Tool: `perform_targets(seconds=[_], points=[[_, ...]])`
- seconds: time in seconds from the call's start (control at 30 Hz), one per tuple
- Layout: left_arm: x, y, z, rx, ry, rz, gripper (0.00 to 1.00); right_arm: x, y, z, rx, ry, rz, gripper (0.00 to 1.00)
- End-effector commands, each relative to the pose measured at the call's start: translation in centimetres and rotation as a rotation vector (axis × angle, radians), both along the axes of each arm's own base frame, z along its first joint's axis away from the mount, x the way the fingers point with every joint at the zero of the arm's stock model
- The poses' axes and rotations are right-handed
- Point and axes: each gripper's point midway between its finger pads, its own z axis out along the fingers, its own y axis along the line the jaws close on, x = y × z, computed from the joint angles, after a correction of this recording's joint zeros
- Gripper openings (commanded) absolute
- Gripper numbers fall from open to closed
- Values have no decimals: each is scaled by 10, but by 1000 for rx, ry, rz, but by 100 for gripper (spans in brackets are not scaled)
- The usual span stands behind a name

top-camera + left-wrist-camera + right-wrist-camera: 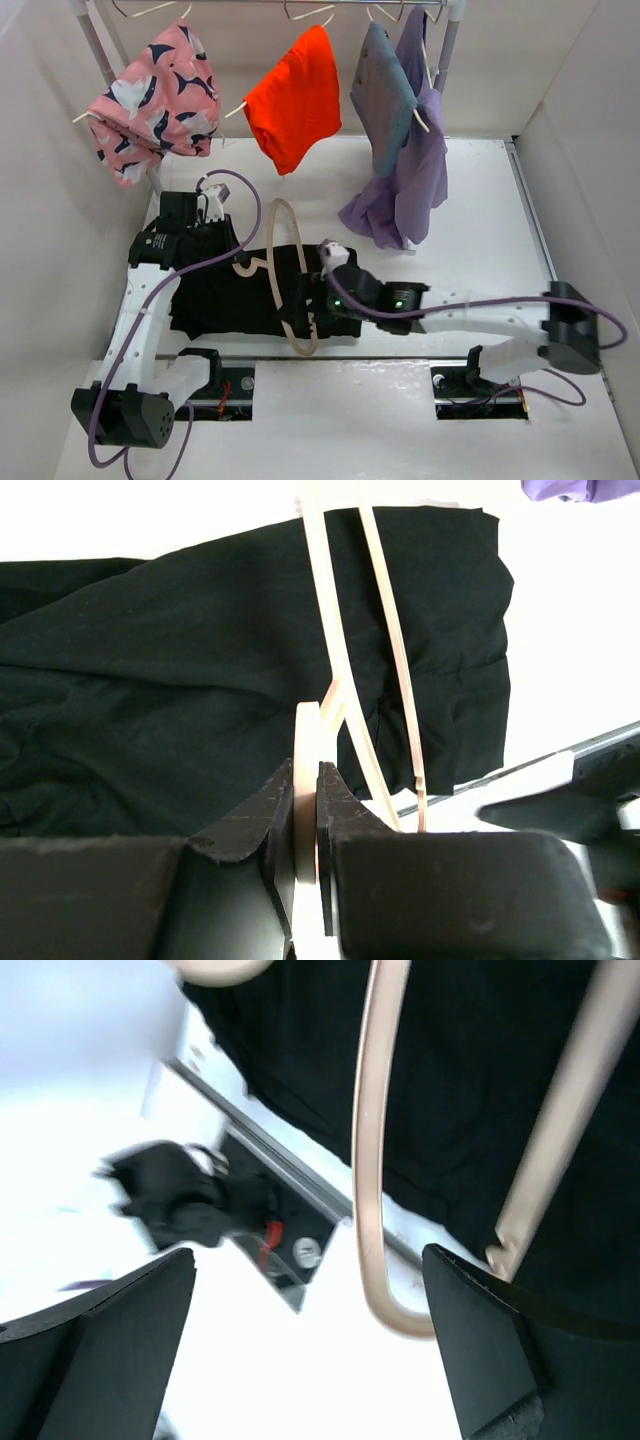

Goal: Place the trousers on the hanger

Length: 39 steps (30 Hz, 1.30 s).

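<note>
From above, long black fabric trousers (pixel 215 300) lie flat on the white table (pixel 480 230), with the thin, curved, pale beige hanger (pixel 272 270) across them. Left wrist: the left gripper (pixel 306 770) clamps the hanger's hook. Right wrist: the right gripper (pixel 307 1252) gapes wide, and the hanger's rounded end shows between its jaws.

The left arm (pixel 135 320) rises along the left side of the frame, its pincer (pixel 306 780) clamped tight on the hanger (pixel 335 630). The right arm (pixel 470 315) stretches from lower right toward centre, its pincer (pixel 308 1260) spread wide.
</note>
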Motion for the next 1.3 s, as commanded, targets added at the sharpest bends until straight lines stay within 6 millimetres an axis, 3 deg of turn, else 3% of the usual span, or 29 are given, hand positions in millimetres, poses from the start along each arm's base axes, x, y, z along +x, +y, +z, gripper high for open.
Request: perform_targets(seconds=[0.0,0.1,0.2,0.37,0.4,0.57,0.6,0.7,0.73,0.8,0.83,0.97,1.03,1.07,1.1,1.17,1.27], points=[[4,3,9,18,-52,-8,0,18,-53,5,-64,74,-219,100],[4,3,9,18,-52,-8,0,41,-96,-32,-178,172,-372,100],[6,-2,17,-2,-69,-36,0,59,-123,-66,-289,225,-438,100],[5,-7,25,-17,-75,-69,0,75,-126,-97,-351,274,-434,100],[6,-7,23,-17,-66,-69,0,77,-131,-113,-382,300,-448,100],[4,-12,31,-35,-74,-108,0,87,-137,-137,-391,331,-469,98],[2,-11,30,-31,-68,-114,0,94,-128,-132,-332,322,-450,95],[2,-13,28,-37,-46,-119,0,99,-121,-130,-272,309,-409,67],[2,-13,28,-37,-46,-119,0,105,-123,-131,-271,304,-418,45],[2,-13,23,-37,-26,-119,0,111,-128,-131,-269,307,-426,21],[1,-13,20,-37,-17,-119,0,119,-135,-132,-269,306,-449,0],[1,-14,18,-44,-6,-124,0,138,-157,-119,-233,281,-531,0],[4,-14,17,-44,-7,-124,0,145,-166,-98,-204,245,-592,0],[5,-15,15,-50,7,-115,0,147,-180,-97,-250,229,-653,0],[7,-15,16,-55,2,-108,0,154,-182,-78,-228,201,-687,0],[7,-18,11,-73,27,-100,0,161,-194,-68,-264,167,-744,0],[5,-23,0,-121,71,-72,0,164,-190,-48,-295,100,-702,0]])
